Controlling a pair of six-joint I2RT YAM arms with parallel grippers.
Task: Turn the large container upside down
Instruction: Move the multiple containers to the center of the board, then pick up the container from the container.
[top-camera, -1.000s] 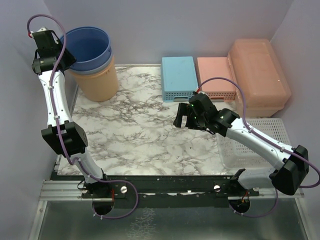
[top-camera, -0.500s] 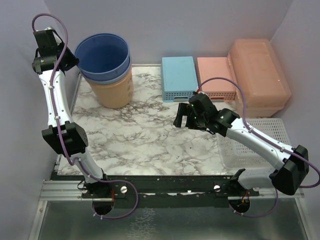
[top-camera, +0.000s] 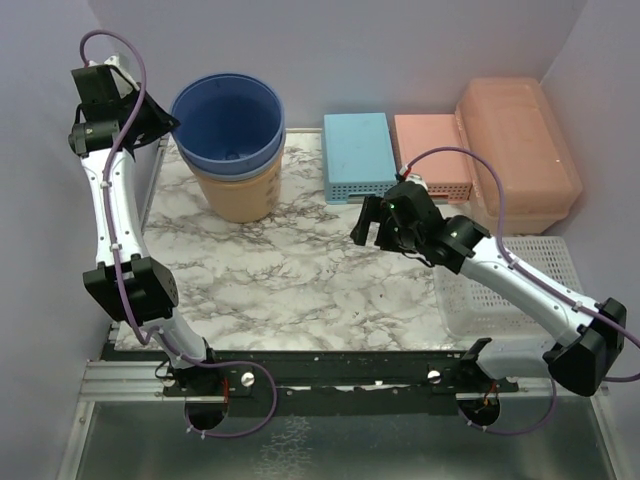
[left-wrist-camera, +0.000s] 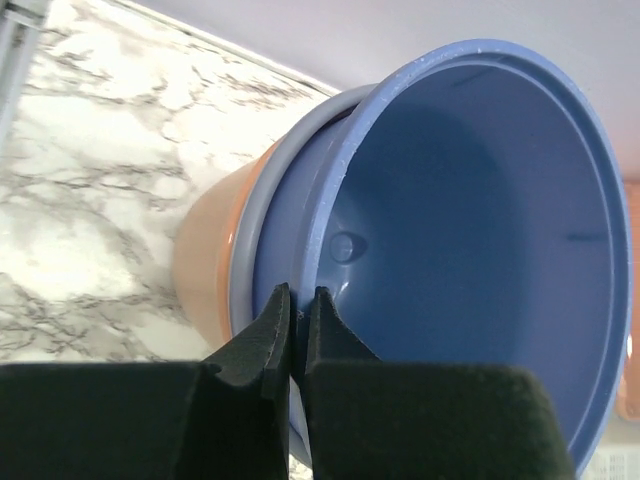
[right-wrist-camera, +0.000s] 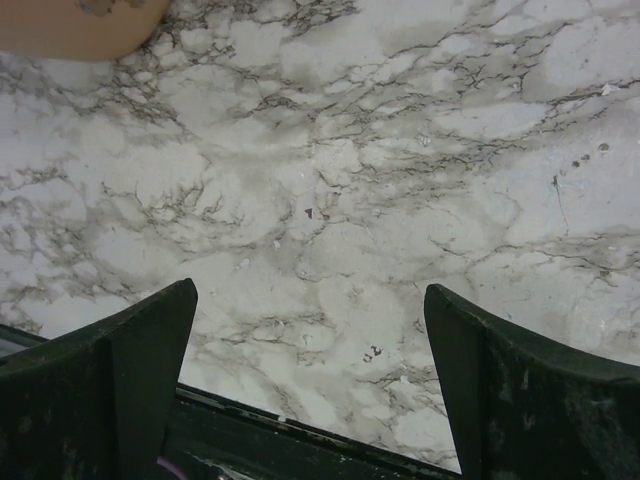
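The large container (top-camera: 520, 150), a stack of blue and orange buckets, stands upright at the back left, with my left gripper on it. My left gripper (top-camera: 168, 122) is shut on the left rim of a blue bucket (top-camera: 228, 115). That bucket is nested with a paler blue one in an orange bucket (top-camera: 240, 195) at the back left. In the left wrist view the jaws (left-wrist-camera: 298, 295) pinch the blue bucket's rim (left-wrist-camera: 335, 200), one finger inside and one outside. My right gripper (top-camera: 368, 228) is open and empty above the marble table (right-wrist-camera: 330, 200), its gap (right-wrist-camera: 310, 300) holding nothing.
A light blue flat box (top-camera: 357, 155) and a pink perforated basket (top-camera: 432, 155) sit side by side at the back middle. A white perforated basket (top-camera: 500, 290) lies at the right under my right arm. Purple walls close in the left, back and right.
My left gripper has dragged the stacked buckets to the right, away from the left wall. My right arm has shifted slightly right and back, still open.
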